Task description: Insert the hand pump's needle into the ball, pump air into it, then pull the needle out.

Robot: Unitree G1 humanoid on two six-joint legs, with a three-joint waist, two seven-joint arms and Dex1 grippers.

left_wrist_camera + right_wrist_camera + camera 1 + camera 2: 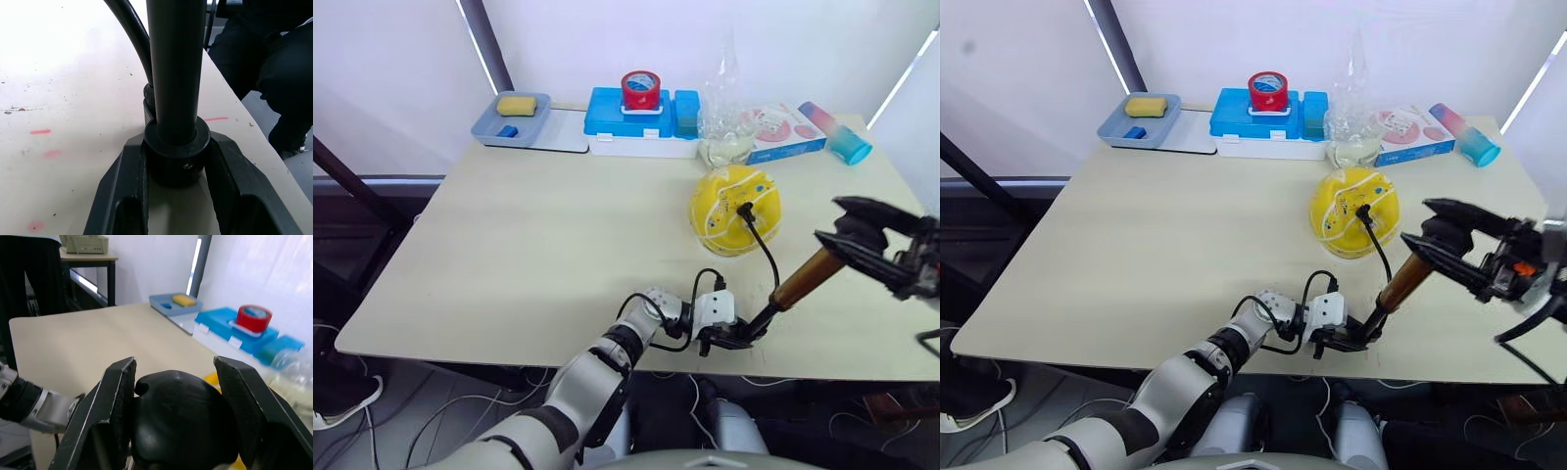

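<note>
The yellow ball (735, 209) rests on the table right of centre. The needle's black fitting (742, 208) is stuck into the ball's top, and the pin itself is hidden. The thin black hose (770, 252) runs from it down to the hand pump's base. The copper-brown hand pump (806, 280) leans up to the right. My left gripper (729, 338) is shut on the pump's black base (176, 156) near the table's front edge. My right gripper (829, 221) is shut on the black handle (178, 428) at the pump's upper end.
Along the back edge stand a grey tray (530, 130) with a yellow sponge, a blue box (607, 113) carrying a red tape roll (641, 90), a clear plastic bag (726, 127), a pink-and-white packet (785, 129) and a blue-pink tube (839, 131).
</note>
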